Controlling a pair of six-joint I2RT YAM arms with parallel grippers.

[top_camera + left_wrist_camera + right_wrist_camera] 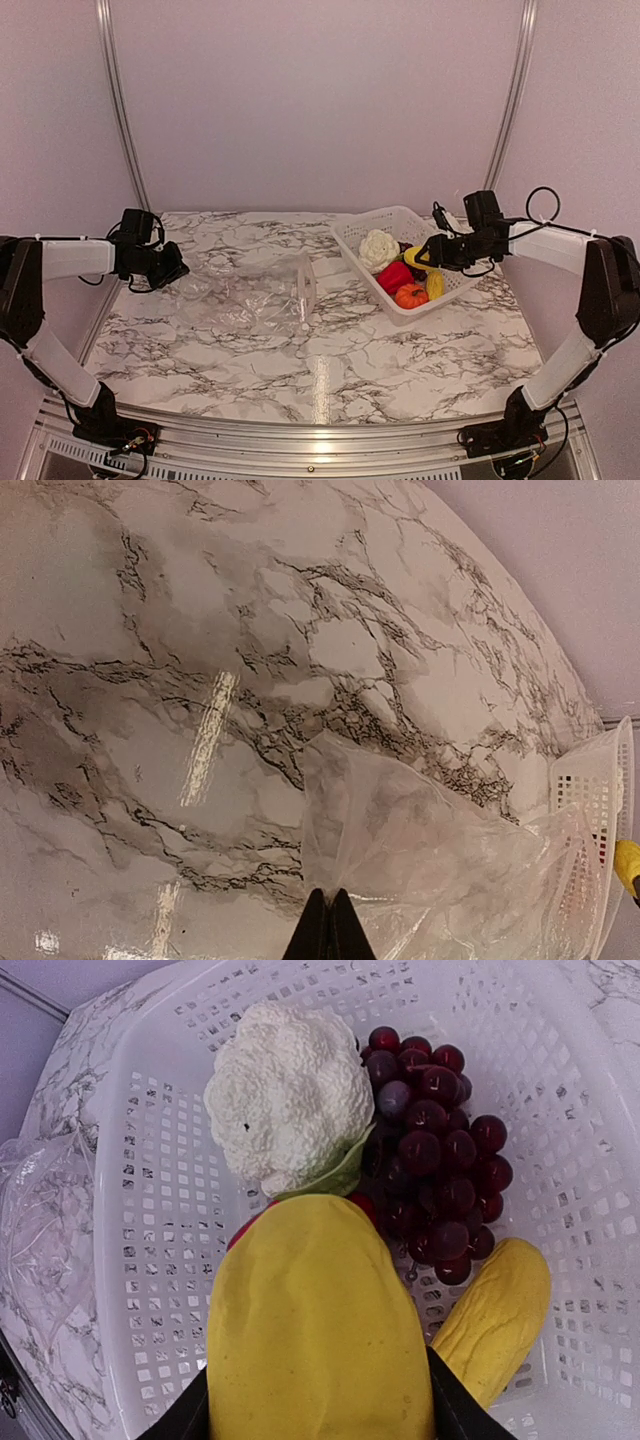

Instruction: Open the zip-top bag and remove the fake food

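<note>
A white marble-patterned tabletop [330,370] with grey veins sits inside pale lilac walls [320,100]. Two silver metal rails [121,110] rise at the back corners; overhead light glints off the glossy surface

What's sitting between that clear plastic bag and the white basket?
Nothing: only a bare strip of marble tabletop separates the clear bag from the white basket, shown in the top view.

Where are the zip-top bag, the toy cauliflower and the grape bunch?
zip-top bag [250,300]: top external view, crumpled clear middle panel.
toy cauliflower [290,1100]: right wrist view, centre of the white head.
grape bunch [440,1160]: right wrist view, middle of the cluster.
</note>
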